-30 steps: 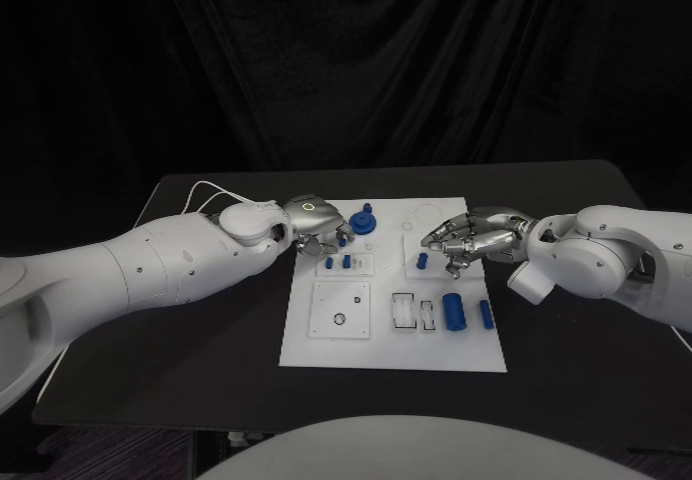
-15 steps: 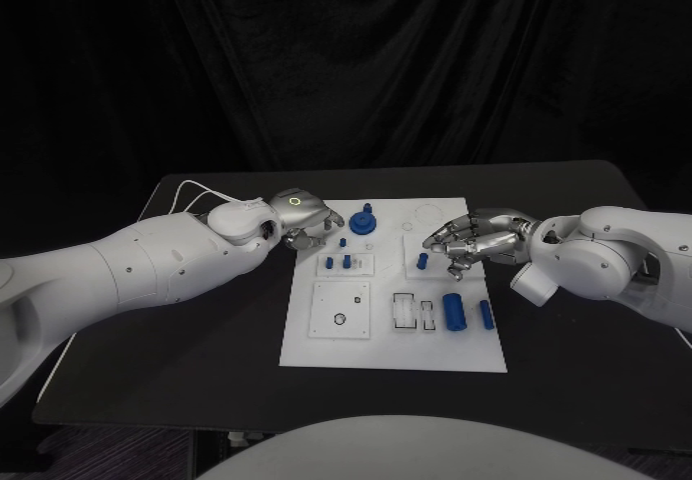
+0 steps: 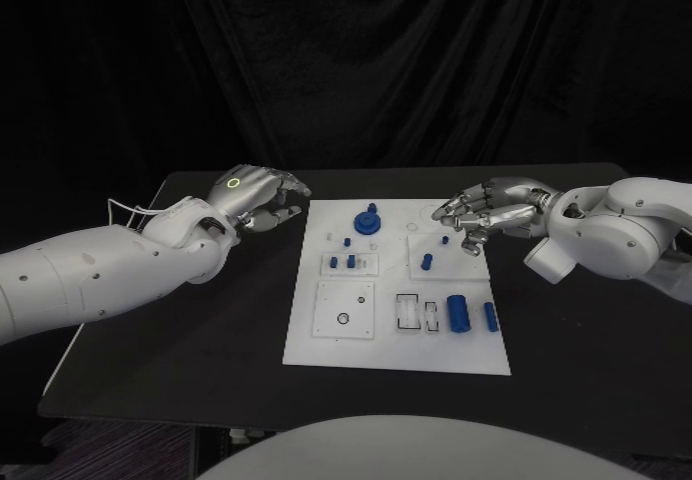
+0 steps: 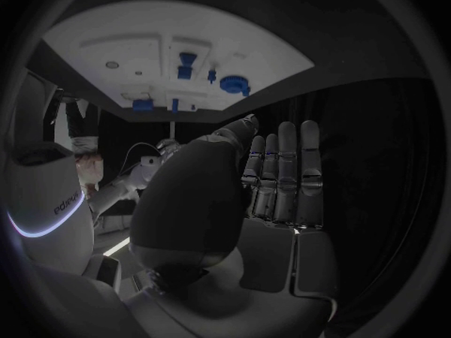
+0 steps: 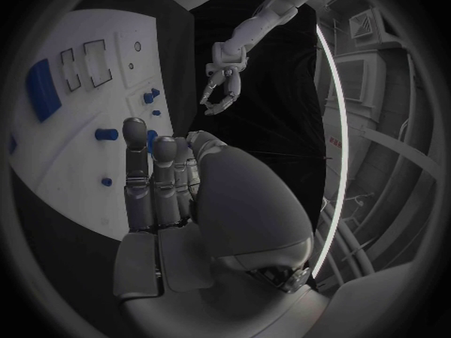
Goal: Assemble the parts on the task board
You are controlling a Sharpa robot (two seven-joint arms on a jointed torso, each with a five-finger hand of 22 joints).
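The white task board point(image 3: 397, 350) lies mid-table. On it stand a blue knob point(image 3: 369, 220), two small blue pegs point(image 3: 342, 262) and another peg point(image 3: 427, 261); a large blue cylinder point(image 3: 457, 312) and a slimmer one point(image 3: 490, 317) lie near its right edge. My left hand point(image 3: 260, 195) hovers over the black table off the board's far left corner, fingers apart, holding nothing. My right hand point(image 3: 490, 210) hangs over the board's far right edge, fingers spread and empty. The left wrist view shows straight fingers point(image 4: 282, 180) and the board point(image 4: 122, 45); the right wrist view shows extended fingers point(image 5: 155, 180).
A square inset with a small hole point(image 3: 343, 305) and rectangular slots point(image 3: 408, 310) mark the board's near half. A white cable point(image 3: 130, 212) runs along my left arm. Black table point(image 3: 577, 330) surrounds the board on all sides.
My left hand has drawn back off the board to the left and its fingers have spread. My right hand has risen and moved toward the far right edge, fingers about as open as before.
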